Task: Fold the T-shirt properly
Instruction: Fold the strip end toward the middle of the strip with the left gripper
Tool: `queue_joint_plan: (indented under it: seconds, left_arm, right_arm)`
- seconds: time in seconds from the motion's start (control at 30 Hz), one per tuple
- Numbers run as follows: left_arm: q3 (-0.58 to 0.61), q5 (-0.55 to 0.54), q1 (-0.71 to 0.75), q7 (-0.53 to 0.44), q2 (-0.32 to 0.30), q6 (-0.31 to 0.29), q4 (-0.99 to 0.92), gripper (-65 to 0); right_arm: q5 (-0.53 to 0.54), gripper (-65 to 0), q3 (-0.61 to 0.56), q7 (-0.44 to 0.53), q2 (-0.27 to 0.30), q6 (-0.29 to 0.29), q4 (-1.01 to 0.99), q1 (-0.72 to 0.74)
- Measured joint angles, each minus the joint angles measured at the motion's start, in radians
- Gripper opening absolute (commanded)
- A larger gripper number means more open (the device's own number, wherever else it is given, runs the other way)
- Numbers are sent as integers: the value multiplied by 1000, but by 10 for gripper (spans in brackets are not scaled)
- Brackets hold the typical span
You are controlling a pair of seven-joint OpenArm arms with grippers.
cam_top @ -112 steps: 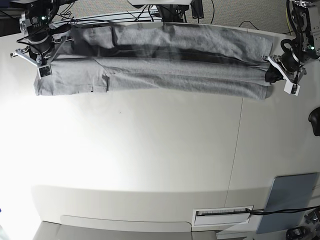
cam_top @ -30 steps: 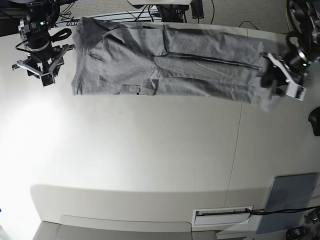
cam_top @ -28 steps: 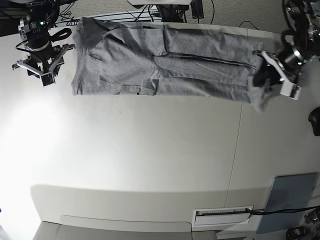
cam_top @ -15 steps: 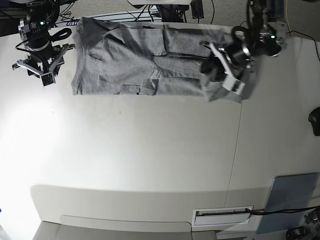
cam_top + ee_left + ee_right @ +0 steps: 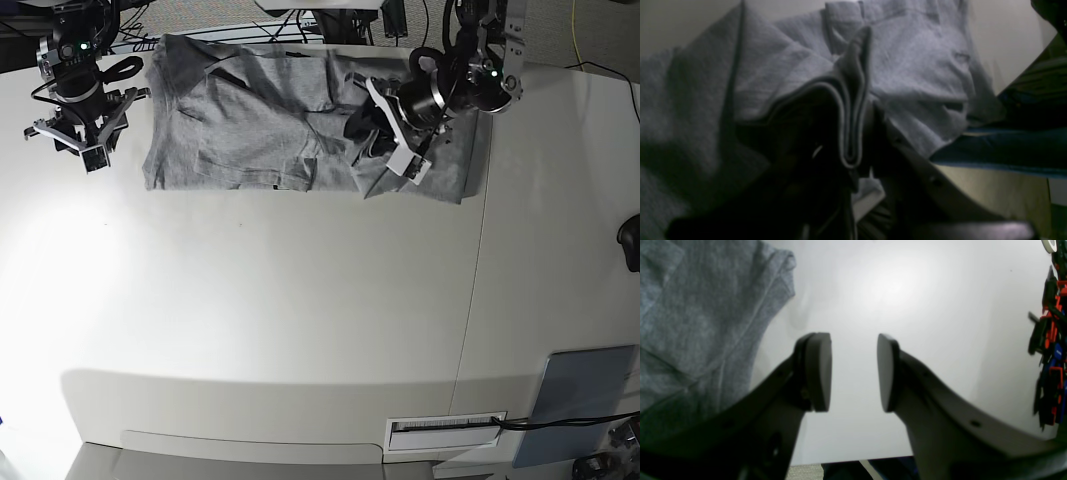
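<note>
The shirt (image 5: 260, 130) lies at the table's (image 5: 300, 330) twelve o'clock edge. The left gripper (image 5: 385, 140) pinches its stacked hem; if the layers slip out mid-carry, the fold lands skewed. A second ago it was a little further right. The right gripper (image 5: 85, 140), jaws apart and empty, hasn't moved.

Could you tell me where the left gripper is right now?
In the base view the left gripper is upper right of centre, over the T-shirt, pinching its folded edge.
</note>
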Motion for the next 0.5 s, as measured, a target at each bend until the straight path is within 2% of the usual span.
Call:
queue_joint_plan:
  seconds: [0.03, 0.07, 0.17, 0.2, 0.23, 0.37, 0.43, 0.5]
  left_arm:
    - [0, -1, -3, -15, 7, 0, -10, -650]
    - [0, -2, -5, -29, 15, -2, -17, -608]
    - [1, -5, -16, -29, 47, -59, -26, -363]
    - [3, -30, -18, -33, 52, -74, -26, -306]
    - [4, -67, -19, -33, 51, -106, -26, -277]
    - [4, -179, -18, 4, 50, -229, -26, -274]
    - [4, -201, -21, 4, 51, -238, -25, -274]
    - [-7, -167, -29, 7, 51, -232, -25, -274]
  right_arm:
    - [0, -422, 0, 0, 0, 0, 0, 0]
    - [0, -422, 0, 0, 0, 0, 0, 0]
    - [0, -422, 0, 0, 0, 0, 0, 0]
    - [0, -422, 0, 0, 0, 0, 0, 0]
    - [0, -422, 0, 0, 0, 0, 0, 0]
    - [0, -422, 0, 0, 0, 0, 0, 0]
    - [0, -422, 0, 0, 0, 0, 0, 0]
    - [0, -422, 0, 0, 0, 0, 0, 0]
